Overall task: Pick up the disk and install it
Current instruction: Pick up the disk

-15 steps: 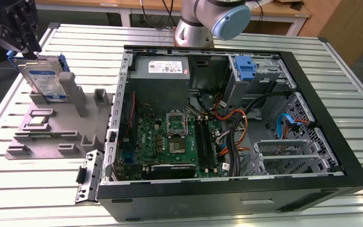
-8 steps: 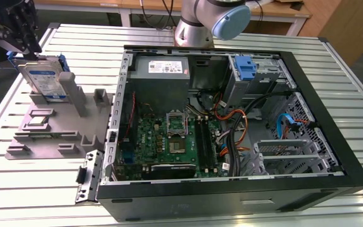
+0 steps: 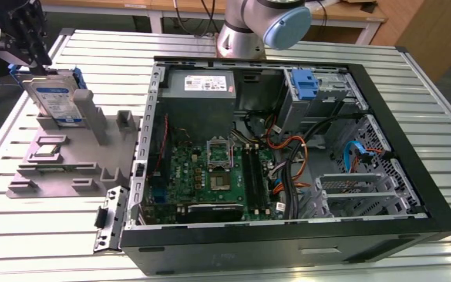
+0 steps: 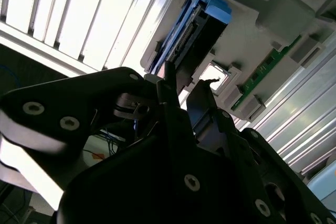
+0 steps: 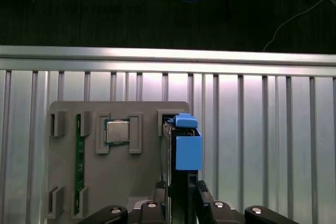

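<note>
Black gripper pointing down onto the silver-grey, blue-framed disk.
The disk stands upright in a grey plastic holder on the slatted metal counter; whether the gripper pinches it, I cannot tell.

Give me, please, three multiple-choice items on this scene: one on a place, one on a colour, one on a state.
1. Where is the disk? A in the grey holder tray; B inside the computer case; C on the bare table.
2. Its carrier frame is: A red; B blue; C green.
3. The disk sits: A flat; B upright on edge; C tilted against the case.
Answers: 1 A, slotted in the tray under the gripper; 2 B, blue in the first wrist view; 3 B, its labelled face is vertical in the exterior view.
</note>
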Robot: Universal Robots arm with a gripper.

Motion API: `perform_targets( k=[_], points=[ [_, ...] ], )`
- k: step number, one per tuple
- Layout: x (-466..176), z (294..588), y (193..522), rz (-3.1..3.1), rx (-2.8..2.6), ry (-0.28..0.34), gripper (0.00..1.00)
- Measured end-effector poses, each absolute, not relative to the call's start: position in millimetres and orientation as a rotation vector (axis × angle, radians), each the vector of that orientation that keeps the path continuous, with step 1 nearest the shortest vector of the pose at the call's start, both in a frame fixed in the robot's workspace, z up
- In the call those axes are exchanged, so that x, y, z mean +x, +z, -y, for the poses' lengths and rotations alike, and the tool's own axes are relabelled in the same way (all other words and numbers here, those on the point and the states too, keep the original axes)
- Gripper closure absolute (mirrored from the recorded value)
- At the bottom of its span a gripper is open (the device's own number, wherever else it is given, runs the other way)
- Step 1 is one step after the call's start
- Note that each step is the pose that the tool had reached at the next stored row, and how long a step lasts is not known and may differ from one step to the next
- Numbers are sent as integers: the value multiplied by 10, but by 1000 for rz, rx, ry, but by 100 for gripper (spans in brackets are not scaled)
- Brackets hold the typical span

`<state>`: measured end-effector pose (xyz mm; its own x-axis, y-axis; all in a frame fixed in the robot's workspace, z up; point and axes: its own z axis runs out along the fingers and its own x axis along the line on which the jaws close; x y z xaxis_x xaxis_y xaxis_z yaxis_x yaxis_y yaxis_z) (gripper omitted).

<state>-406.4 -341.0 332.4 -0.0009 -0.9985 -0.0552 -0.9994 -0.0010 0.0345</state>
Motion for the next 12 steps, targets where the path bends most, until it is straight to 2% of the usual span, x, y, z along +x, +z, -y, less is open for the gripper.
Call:
perform_targets(
  k=[12],
  points=[
    [-4110,3350,3297,-2210,-2210,99,64]
  ],
)
